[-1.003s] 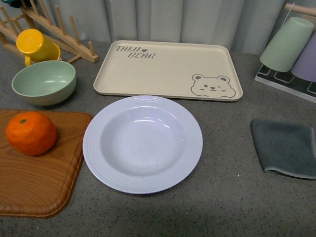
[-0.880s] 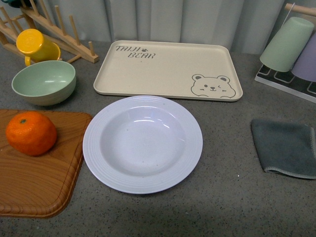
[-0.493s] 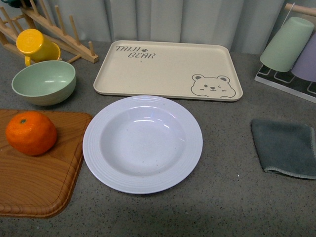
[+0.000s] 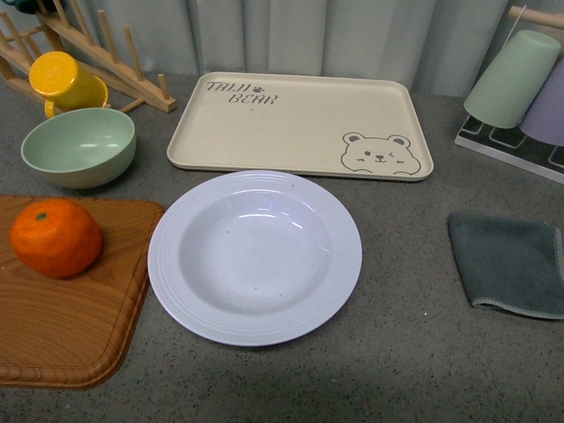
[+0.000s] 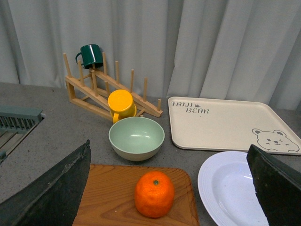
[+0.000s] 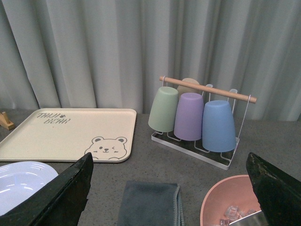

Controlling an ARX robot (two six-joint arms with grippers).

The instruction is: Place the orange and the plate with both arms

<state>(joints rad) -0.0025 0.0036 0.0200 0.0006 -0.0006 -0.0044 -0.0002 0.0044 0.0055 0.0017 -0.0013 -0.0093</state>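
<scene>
Left gripper [image 5: 168, 147] is spread wide and empty. The orange [image 5: 154, 194] sits straight ahead of it on the board [image 4: 70, 335], so the left arm is nearer. Right gripper [image 6: 169, 157] is also spread and empty. The plate [image 4: 255, 256] is mid-table, just right of the board, with the tray [image 4: 282, 132] just behind it.

Right wrist view. The right gripper [image 6: 169, 162] is shown with its dark fingers [image 6: 61, 197] spread wide apart. Between them, on the grey counter [image 6: 268, 141], a folded grey cloth [image 6: 150, 205], a bear-printed beige tray [image 6: 61, 134] and a wire rack [image 6: 214, 157] are seen. Green [image 6: 163, 109], purple [image 6: 189, 116] and blue [image 6: 218, 125] cups are hung inverted on the rack. The white plate [image 6: 19, 181] and a pink bowl [image 6: 221, 200] are partly hidden by the fingers. A pale curtain [image 6: 117, 47] is hung behind.
</scene>
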